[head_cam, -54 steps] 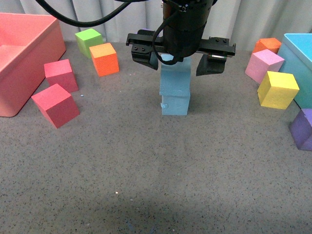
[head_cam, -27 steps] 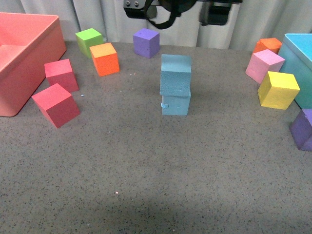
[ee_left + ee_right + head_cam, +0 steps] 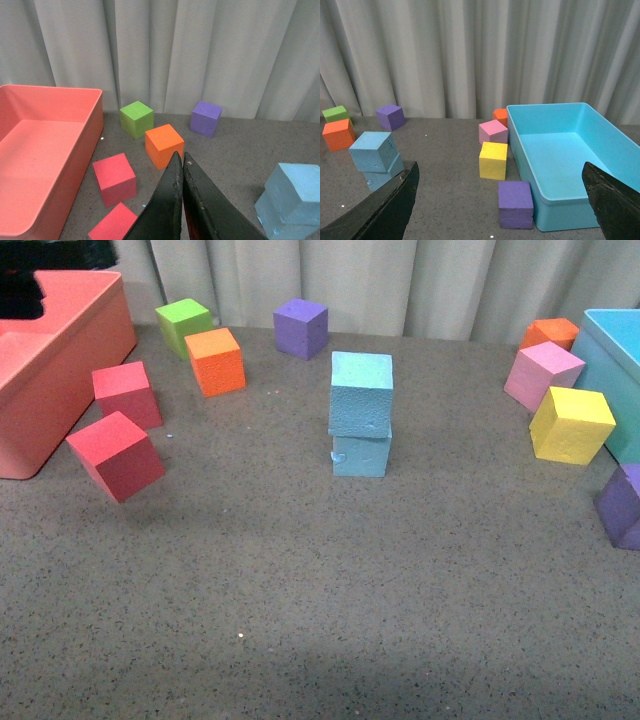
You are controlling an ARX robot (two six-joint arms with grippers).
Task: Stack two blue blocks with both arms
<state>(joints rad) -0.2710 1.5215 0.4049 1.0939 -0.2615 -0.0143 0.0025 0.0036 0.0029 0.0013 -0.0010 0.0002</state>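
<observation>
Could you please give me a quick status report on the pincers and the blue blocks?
Left pincer shut, empty. Right pincer open wide, empty. Upper blue block sits on lower blue block, slightly twisted, free of both arms. Nothing in the way.

matt foam blue blocks (image 3: pixel 360 412), speckled table (image 3: pixel 320 590)

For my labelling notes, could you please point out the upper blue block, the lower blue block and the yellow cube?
upper blue block (image 3: pixel 360 395), front view, front face.
lower blue block (image 3: pixel 360 455), front view, front face.
yellow cube (image 3: pixel 568 426), front view, front face.

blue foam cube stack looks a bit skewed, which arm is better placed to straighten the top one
Probably the right: its gripper is open, while the left gripper is shut. The top sky-blue foam cube sits twisted on the lower cube.
</observation>
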